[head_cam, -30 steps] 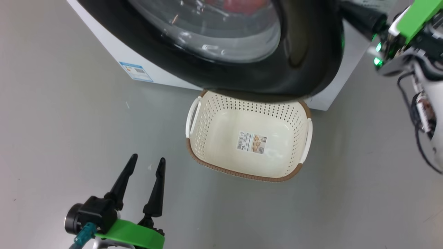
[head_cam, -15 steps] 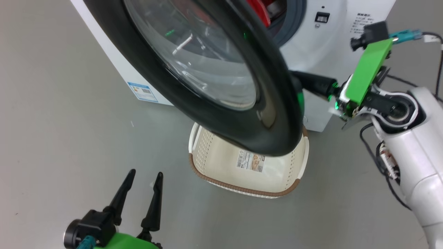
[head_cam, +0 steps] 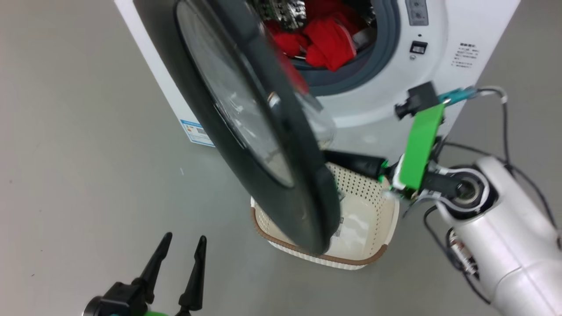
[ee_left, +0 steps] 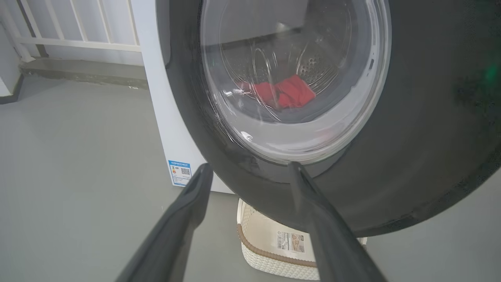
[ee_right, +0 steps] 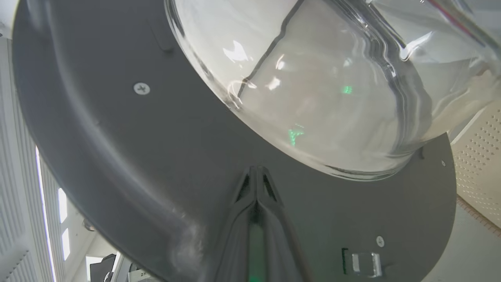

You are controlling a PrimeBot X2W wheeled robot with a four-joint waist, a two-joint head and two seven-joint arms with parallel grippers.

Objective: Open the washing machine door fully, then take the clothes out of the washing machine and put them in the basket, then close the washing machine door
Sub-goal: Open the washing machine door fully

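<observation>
The washing machine door (head_cam: 250,131) stands partly open, swung out from the washing machine (head_cam: 439,26) far enough to bare the grey gasket and the drum mouth. In the head view it shows nearly edge-on, and its lower rim overhangs the basket (head_cam: 373,193) on the floor in front.

The right gripper (ee_right: 256,172) is closed with nothing between its fingers. Its joined tips sit at the door's grey inner face, just below the bulging glass bowl. They look to be pressing there, though real contact is hard to confirm from so close an angle. The left gripper (head_cam: 185,239) is held level high above the floor, well apart from the machine, jaws spread wide and holding nothing.

As for progress, only the first step is under way. The door is unlatched and out, but by my reading not yet fully open. The clothes (head_cam: 329,37) lie in a red heap at the front of the drum, none of them lifted out. The basket holds nothing (only the paper label on its bottom). Emptying the drum and shutting the door are all still to come.
</observation>
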